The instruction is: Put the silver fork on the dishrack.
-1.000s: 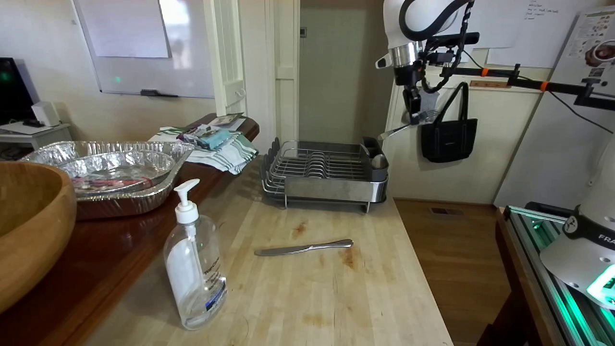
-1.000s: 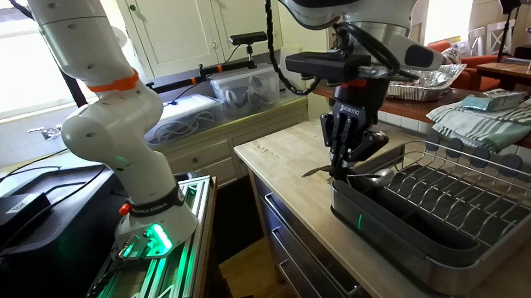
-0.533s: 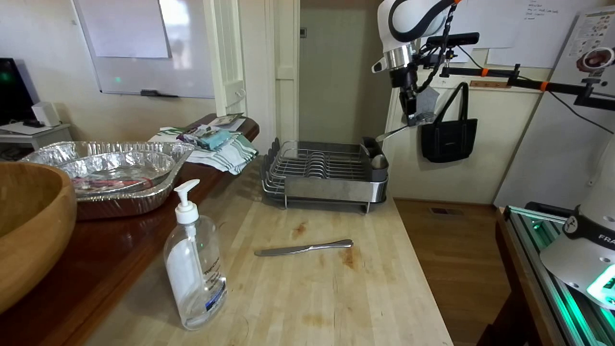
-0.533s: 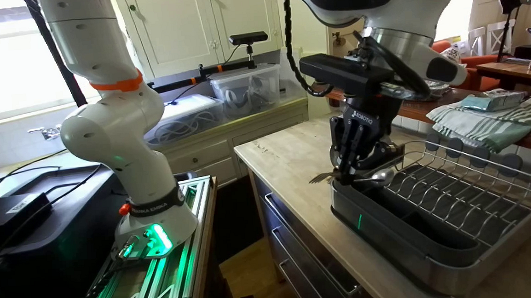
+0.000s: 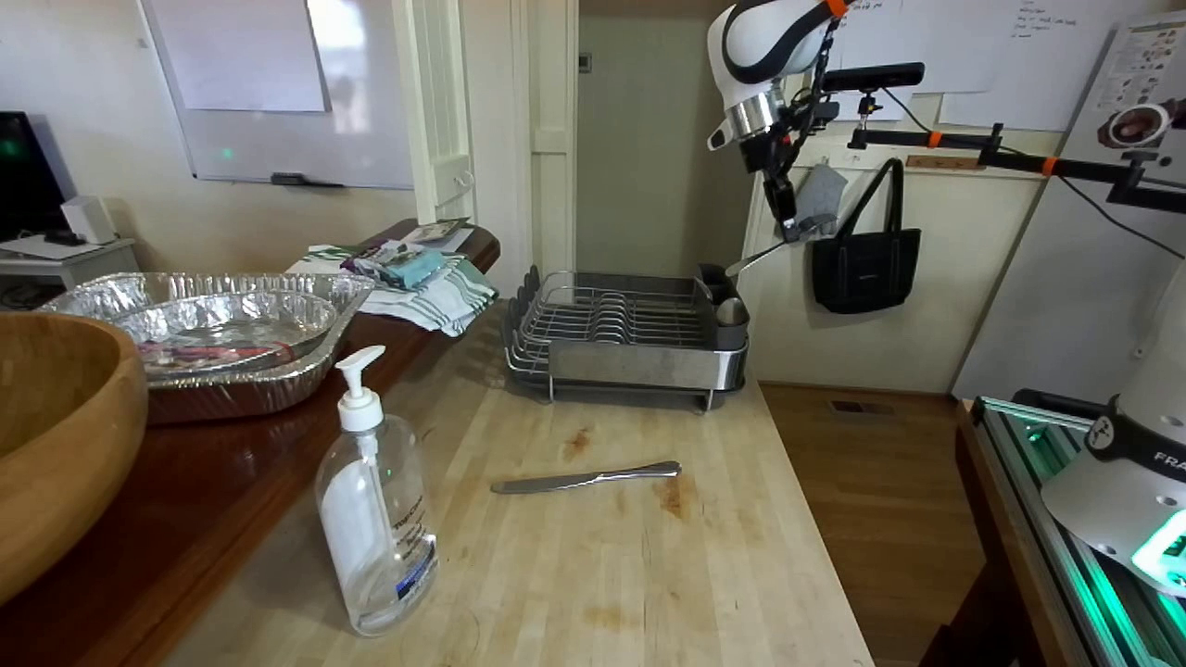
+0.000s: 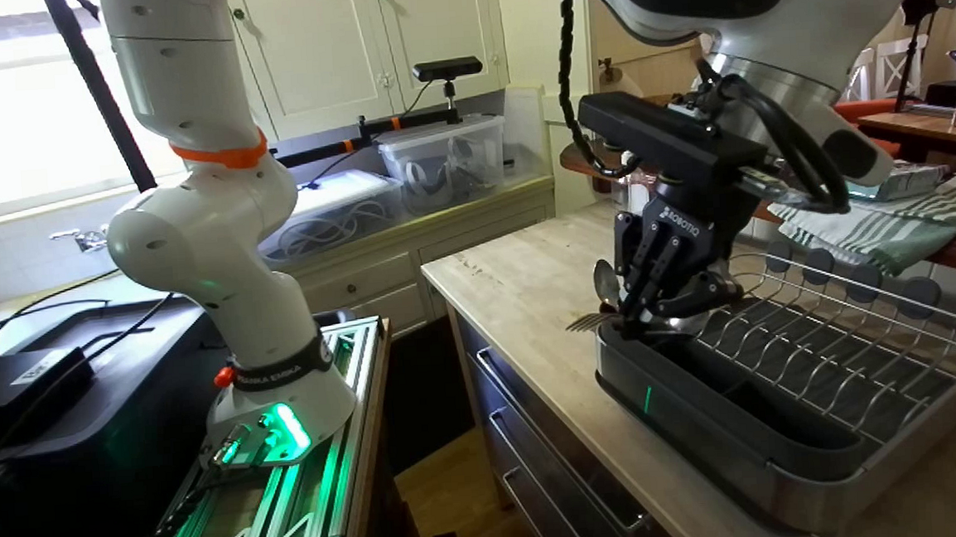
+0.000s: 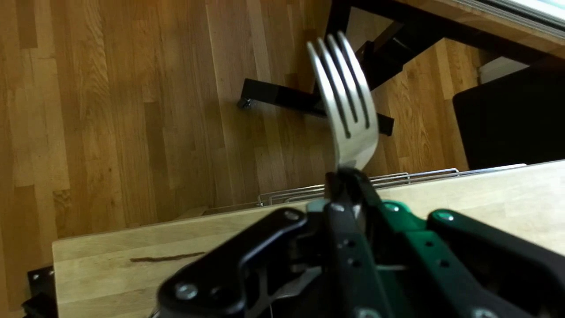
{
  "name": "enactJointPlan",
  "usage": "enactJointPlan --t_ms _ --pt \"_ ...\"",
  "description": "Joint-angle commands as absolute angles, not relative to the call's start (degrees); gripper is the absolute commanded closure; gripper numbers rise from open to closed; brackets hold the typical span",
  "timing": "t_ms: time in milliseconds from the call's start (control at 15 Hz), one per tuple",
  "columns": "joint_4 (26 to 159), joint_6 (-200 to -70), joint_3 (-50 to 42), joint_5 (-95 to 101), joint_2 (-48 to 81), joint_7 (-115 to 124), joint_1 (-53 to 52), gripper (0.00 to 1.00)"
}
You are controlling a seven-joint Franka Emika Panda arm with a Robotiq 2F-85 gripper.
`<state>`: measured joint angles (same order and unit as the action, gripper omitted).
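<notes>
My gripper [image 6: 636,325] is shut on the silver fork [image 6: 585,322], at the far end of the dishrack [image 6: 806,481] beside its dark cutlery holder. The tines stick out past the fingers, away from the rack. In the wrist view the fork head [image 7: 355,128] stands beyond the fingertips [image 7: 346,174], over floor past the counter edge. In an exterior view the gripper [image 5: 790,232] is tilted, and the fork handle [image 5: 760,257] slants down toward the holder of the dishrack [image 5: 639,366]. Fingers hide the fork's middle.
A spoon [image 5: 730,312] stands in the cutlery holder; it also shows behind the gripper [image 6: 606,284]. A knife [image 5: 586,478] lies on the wooden counter, with a soap pump bottle [image 5: 378,519] nearby. Foil pans [image 5: 222,338] and a wooden bowl [image 5: 69,435] stand at the side.
The wrist has tilted over while the fingertips have moved only a little. The fork stays in the grip, its tines turned slightly. A spoon behind the gripper has come into fuller view.
</notes>
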<state>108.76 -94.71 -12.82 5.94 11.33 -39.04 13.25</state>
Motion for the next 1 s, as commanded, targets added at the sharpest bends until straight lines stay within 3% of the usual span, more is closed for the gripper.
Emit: enactJointPlan --t_ms 0,933 --pt "102.3 -89.5 -11.8 4.1 16.2 -40.1 15.0 0.98" --pt "88.4 -79.9 -7.9 4.9 28.4 -39.0 16.1 0.98"
